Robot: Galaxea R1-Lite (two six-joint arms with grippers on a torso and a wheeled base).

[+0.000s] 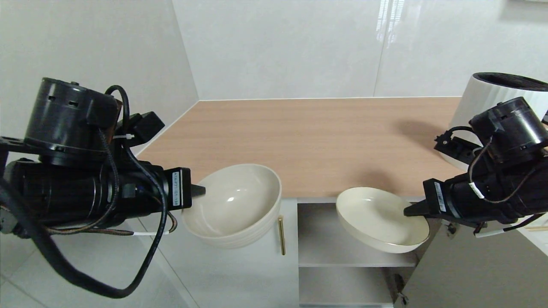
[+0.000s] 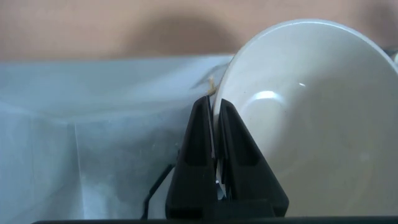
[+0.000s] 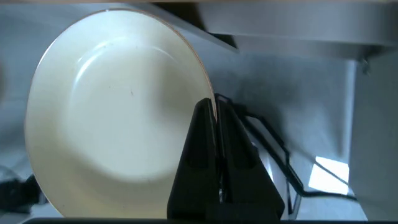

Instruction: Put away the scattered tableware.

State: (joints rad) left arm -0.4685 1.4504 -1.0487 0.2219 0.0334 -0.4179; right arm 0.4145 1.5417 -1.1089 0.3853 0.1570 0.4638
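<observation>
Leftmost, the left gripper (image 1: 198,190) is clamped narrowly on the rim of a deep cream bowl (image 1: 234,205). The bowl juts out past its fingertips, in the air before a closed cabinet door (image 1: 257,273). Farther right, the right gripper (image 1: 412,209) pinches the rim of a shallow cream plate (image 1: 381,220), held tilted off its tips before an open cabinet shelf (image 1: 329,233), below the wooden counter (image 1: 321,137).

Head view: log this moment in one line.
left gripper: shut on deep cream ceramic bowl | right gripper: shut on shallow cream ceramic plate | both before open white cabinet
</observation>
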